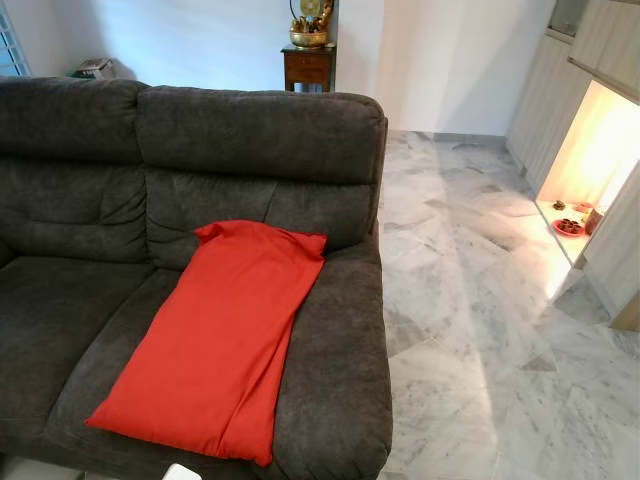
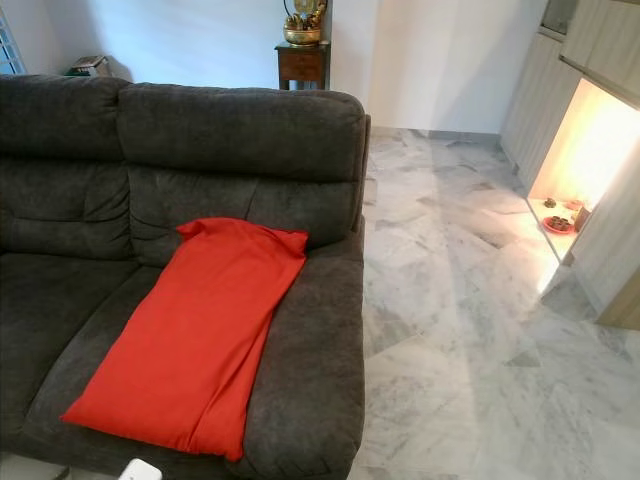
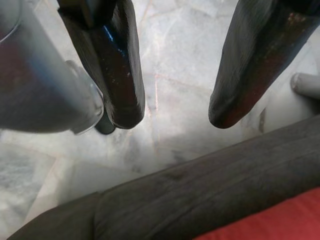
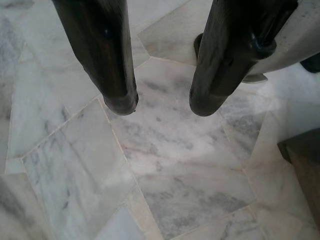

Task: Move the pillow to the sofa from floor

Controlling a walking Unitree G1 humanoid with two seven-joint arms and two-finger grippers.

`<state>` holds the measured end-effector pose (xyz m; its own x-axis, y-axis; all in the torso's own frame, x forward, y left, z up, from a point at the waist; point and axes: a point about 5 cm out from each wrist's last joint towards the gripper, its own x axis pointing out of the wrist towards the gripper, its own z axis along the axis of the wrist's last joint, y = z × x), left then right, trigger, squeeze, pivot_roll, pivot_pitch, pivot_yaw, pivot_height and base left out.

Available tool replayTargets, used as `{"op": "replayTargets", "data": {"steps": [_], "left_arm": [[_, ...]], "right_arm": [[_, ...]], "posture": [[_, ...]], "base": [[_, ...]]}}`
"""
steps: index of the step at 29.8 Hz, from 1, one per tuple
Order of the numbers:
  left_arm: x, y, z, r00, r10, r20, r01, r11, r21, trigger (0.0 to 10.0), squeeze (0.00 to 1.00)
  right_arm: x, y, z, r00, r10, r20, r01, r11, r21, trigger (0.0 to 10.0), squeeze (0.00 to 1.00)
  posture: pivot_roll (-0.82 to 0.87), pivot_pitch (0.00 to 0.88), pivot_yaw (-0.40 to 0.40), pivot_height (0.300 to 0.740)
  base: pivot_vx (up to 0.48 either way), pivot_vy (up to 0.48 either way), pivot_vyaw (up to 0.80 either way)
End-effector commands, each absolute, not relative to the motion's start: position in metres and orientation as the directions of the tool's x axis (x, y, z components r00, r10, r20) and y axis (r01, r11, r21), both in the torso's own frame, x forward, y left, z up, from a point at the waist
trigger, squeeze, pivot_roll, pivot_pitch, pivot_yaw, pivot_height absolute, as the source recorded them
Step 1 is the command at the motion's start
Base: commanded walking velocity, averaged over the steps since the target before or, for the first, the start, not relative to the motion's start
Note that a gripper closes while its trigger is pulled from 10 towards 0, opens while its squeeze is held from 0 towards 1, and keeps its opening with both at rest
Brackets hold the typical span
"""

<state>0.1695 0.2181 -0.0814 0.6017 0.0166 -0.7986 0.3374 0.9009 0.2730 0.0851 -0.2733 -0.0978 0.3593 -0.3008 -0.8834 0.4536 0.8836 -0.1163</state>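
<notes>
Both tools, left (image 3: 172,112) and right (image 4: 157,102), hang open; red pillow (image 1: 215,340) lies on sofa (image 1: 90,190).

Open marble floor (image 1: 470,330) lies right of the sofa (image 1: 330,400), whose armrest blocks sideways reach.

A home living room: grey sofa (image 1: 250,150), marble floor (image 1: 470,330), wooden side table (image 1: 307,68).
</notes>
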Motion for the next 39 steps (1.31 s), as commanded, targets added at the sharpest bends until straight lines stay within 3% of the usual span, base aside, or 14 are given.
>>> {"op": "replayTargets", "data": {"steps": [1,6,11,20,28,39], "left_arm": [[0.162,0.229,-0.083,0.585,0.054,-0.809,0.331,0.895,0.299,10.0,0.00],[0.156,0.237,-0.083,0.582,0.094,-0.808,0.299,0.899,0.319,10.0,0.00],[0.147,0.242,-0.086,0.568,0.136,-0.812,0.166,0.947,0.275,10.0,0.00],[0.151,0.236,-0.085,0.580,0.107,-0.808,0.194,0.944,0.265,10.0,0.00],[0.150,0.239,-0.085,0.579,0.111,-0.808,0.184,0.947,0.262,10.0,0.00],[0.151,0.239,-0.085,0.583,0.107,-0.806,0.178,0.950,0.255,10.0,0.00]], "right_arm": [[0.091,-0.273,-0.096,0.383,-0.300,-0.873,0.441,0.890,-0.113,10.0,0.00],[0.093,-0.273,-0.096,0.389,-0.304,-0.869,0.433,0.894,-0.119,10.0,0.00],[0.094,-0.271,-0.096,0.391,-0.299,-0.870,0.415,0.902,-0.123,10.0,0.00],[0.092,-0.272,-0.096,0.395,-0.296,-0.870,0.383,0.913,-0.137,10.0,0.00],[0.089,-0.270,-0.098,0.384,-0.289,-0.877,0.396,0.909,-0.126,10.0,0.00],[0.089,-0.269,-0.098,0.388,-0.291,-0.874,0.435,0.894,-0.105,10.0,0.00]], "posture": [[0.05,0.000,-0.016,0.740],[0.07,0.000,-0.007,0.740],[0.06,0.000,-0.001,0.740],[0.07,0.000,-0.011,0.740],[0.07,0.000,-0.007,0.740],[0.08,0.000,-0.005,0.740]], "base": [[0.000,0.000,0.00],[0.000,0.000,0.00],[0.000,0.000,0.00],[0.000,0.000,0.00],[0.000,0.000,0.67],[0.000,0.000,0.00]]}}
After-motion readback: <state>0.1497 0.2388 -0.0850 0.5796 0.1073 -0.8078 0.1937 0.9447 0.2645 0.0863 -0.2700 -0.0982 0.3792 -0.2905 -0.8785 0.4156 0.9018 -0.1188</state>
